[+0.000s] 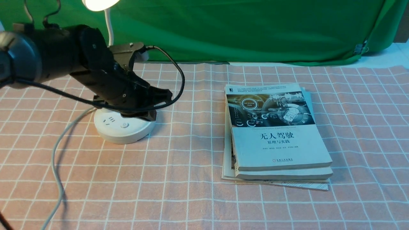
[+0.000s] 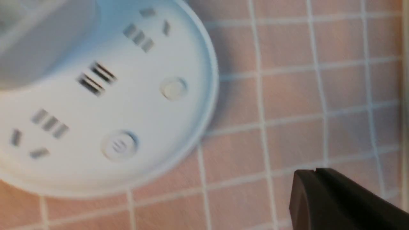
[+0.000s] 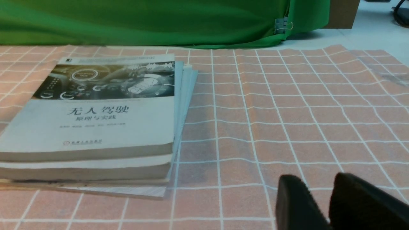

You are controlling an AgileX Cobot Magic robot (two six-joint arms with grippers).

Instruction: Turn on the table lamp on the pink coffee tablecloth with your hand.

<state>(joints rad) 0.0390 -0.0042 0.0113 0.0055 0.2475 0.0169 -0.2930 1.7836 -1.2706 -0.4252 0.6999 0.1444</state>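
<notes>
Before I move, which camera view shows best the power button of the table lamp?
The left wrist view: the power button appears large there, unobstructed, though slightly blurred. The front view shows it small but uncovered, near the left gripper. The right wrist view does not show it.

Lamp head running out of frame above the lamp base

Above the lamp base (image 1: 124, 131), the front view's top edge is cropping the lamp head (image 1: 100, 3). The left arm (image 1: 57, 52) is covering the base's far part and the neck's (image 1: 109, 27) lower end. Nearer the camera than the base, the grey cord (image 1: 58, 179) is leaving the frame. The base is blurring in the left wrist view. Well right of it, the top book's (image 1: 281, 140) smallest print is proving unreadable.
</notes>
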